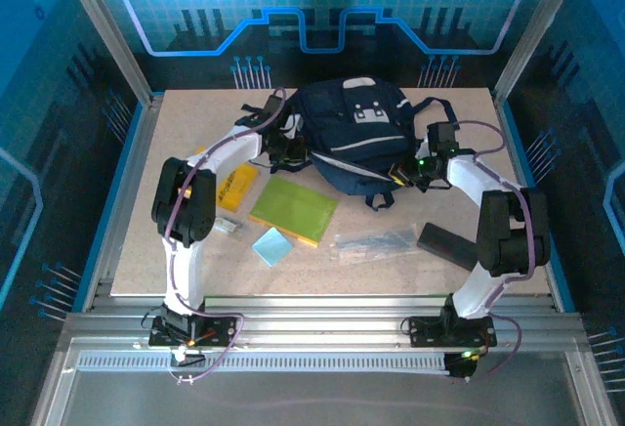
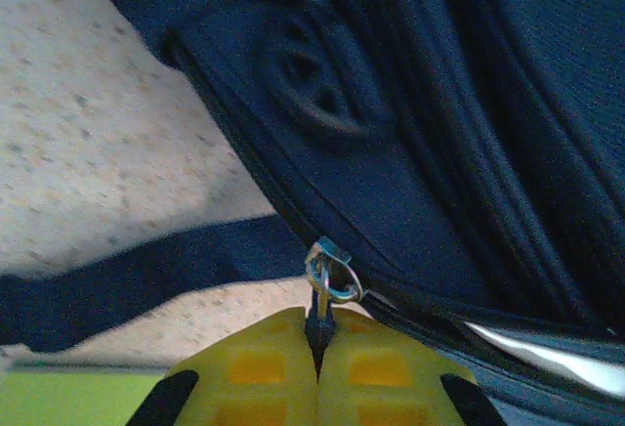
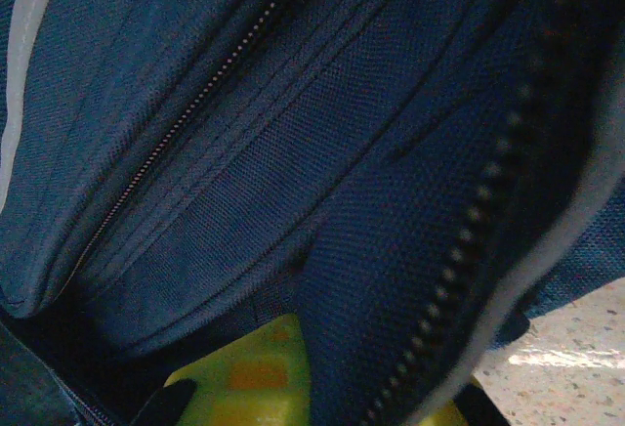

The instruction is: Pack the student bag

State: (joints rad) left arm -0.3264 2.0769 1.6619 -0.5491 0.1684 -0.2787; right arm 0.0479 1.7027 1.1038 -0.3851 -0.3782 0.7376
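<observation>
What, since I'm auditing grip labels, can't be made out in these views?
Left wrist: the zipper pull tab's end, buried between the left gripper pads.
Right wrist: the right gripper tips, covered by a student bag fold.
Top external: clear packet contents, too small.

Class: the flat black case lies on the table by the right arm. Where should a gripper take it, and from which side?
Probably across the narrow width of the black case, near its middle, coming straight down from above. It lies flat, long and slim, and both long edges look free; a middle grip should keep it level. Stay off the end beside the clear packet.
</observation>
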